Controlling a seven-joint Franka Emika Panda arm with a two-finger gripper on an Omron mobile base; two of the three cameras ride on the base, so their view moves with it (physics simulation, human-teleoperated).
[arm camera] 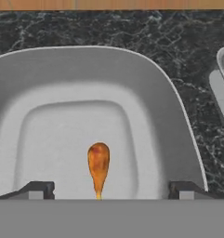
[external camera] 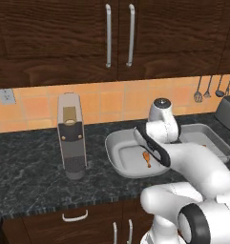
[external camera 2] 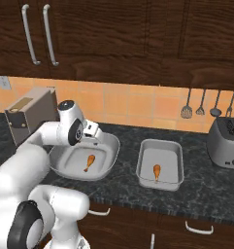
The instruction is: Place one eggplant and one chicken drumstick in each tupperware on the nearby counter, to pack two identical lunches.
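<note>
Illumination is even and diffuse in all views, with no single source evident. The orange tile backsplash (external camera: 111,102) at mid-frame renders brightest; the wooden cabinets (external camera 2: 138,34) across the upper frame are dim. The speckled counter (external camera: 26,167) shows no cast shadows and no glare. Soft shading marks the inner walls of the deep tub (arm camera: 146,88). Rendering is low-resolution: edges appear slightly soft and jagged. No edge distortion is visible.

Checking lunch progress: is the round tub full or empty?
Neither: the tub holds one drumstick on its floor, no eggplant.
</note>
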